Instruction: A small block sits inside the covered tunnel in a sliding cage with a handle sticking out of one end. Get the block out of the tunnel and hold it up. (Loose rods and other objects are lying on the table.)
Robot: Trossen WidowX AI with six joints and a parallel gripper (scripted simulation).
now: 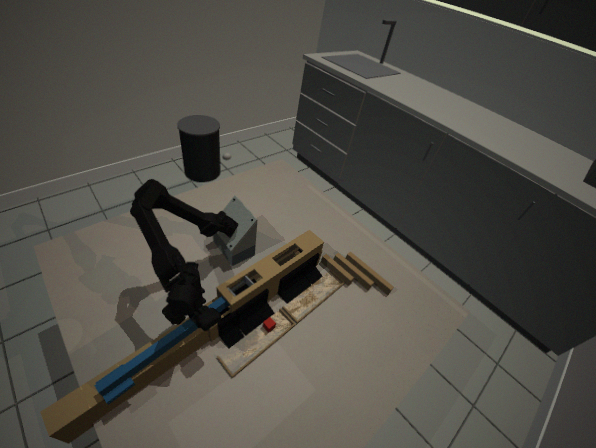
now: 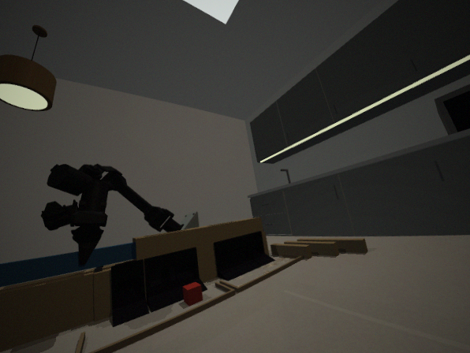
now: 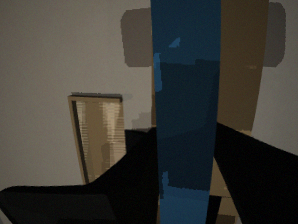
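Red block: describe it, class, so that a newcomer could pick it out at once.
Find the long wooden tunnel with dark openings along its side. In front of them lies a shallow, wood-edged tray. The red block sits there, the only red thing among wood, black and blue.

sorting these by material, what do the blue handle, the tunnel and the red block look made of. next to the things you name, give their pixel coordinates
Blue handle (image 1: 150, 354) (image 2: 114, 254) (image 3: 187, 30): probably painted wood or plastic, since its colour is even and shows no grain.
Tunnel (image 1: 312, 240) (image 2: 206, 256): likely wood or board with a matte finish, going by its tan, dull faces.
Red block (image 1: 269, 324) (image 2: 192, 294): solid-coloured plastic or painted wood; the pictures don't settle which.
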